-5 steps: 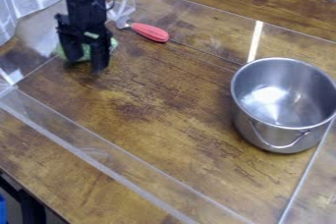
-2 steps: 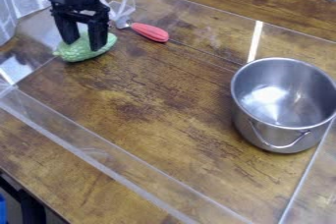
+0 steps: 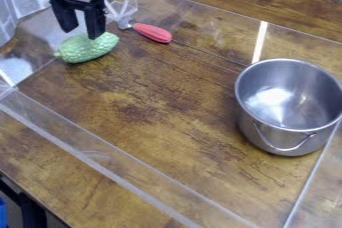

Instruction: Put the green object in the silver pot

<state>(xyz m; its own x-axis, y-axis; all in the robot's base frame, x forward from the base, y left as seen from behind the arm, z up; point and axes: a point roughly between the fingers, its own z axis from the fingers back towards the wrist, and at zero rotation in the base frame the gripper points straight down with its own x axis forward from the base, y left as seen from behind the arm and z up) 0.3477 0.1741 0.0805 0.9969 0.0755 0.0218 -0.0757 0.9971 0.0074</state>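
Observation:
The green object (image 3: 87, 48) is a light-green bumpy oval lump lying on the wooden table at the far left. My black gripper (image 3: 79, 24) hangs just above it, fingers pointing down and spread apart, holding nothing. The fingertips (image 3: 63, 24) stand a little above the lump's top and do not touch it. The silver pot (image 3: 287, 103) stands upright at the right, well away from the gripper, with a small loop handle at its front. Its inside looks empty.
A slim red-handled tool (image 3: 152, 33) lies just right of the green object. A low clear plastic wall (image 3: 160, 187) borders the wooden work area along the front and left. Pale clutter sits at the far left edge.
The gripper has risen from low around the green object to just above it. The green object, hidden behind the fingers before, now lies in full view on the table.

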